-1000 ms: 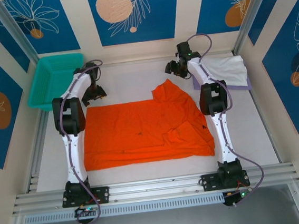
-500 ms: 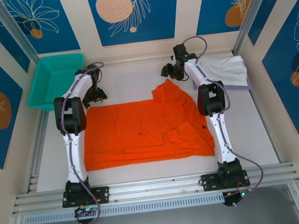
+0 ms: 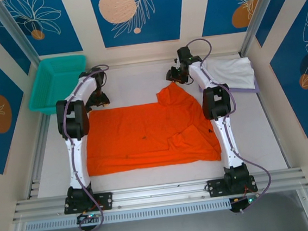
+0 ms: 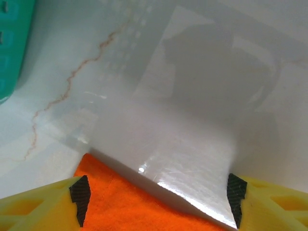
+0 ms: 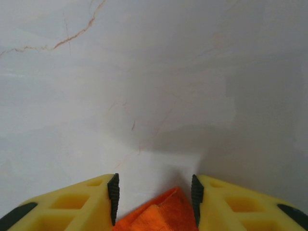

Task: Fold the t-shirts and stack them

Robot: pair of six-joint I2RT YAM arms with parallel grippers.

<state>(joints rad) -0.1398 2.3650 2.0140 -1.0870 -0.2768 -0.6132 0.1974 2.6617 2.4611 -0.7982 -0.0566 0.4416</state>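
The orange t-shirt is spread across the table, with the white t-shirt stacked on the lavender t-shirt at 2 o'clock. The orange shirt's 10 o'clock corner is framed by the wide-open jaws of the left gripper. Its 12 o'clock peak is flanked by the jaws of the right gripper, but whether it is clamped cannot be told.

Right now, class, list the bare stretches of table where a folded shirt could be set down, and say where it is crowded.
Free: the far strip of table between the teal basket and the white t-shirt; the near strip between the orange t-shirt and the rail. Crowded: the centre, under that shirt.
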